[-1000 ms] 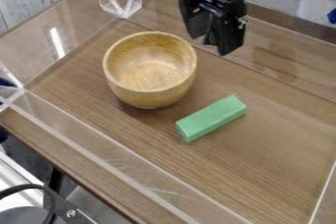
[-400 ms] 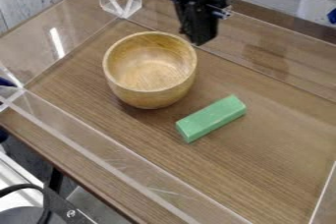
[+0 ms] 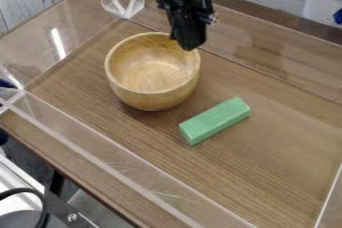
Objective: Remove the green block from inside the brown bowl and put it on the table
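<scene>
Brown bowl [image 3: 154, 69] holding nothing, green block [image 3: 215, 120] on table [image 3: 274, 162]

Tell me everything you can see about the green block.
The green block is a small bright-green bar with flat faces and squared ends, smooth and plain. It lies flat on the table, set diagonally, just right of and nearer than the bowl, not inside it. Nothing but the table touches it.
</scene>
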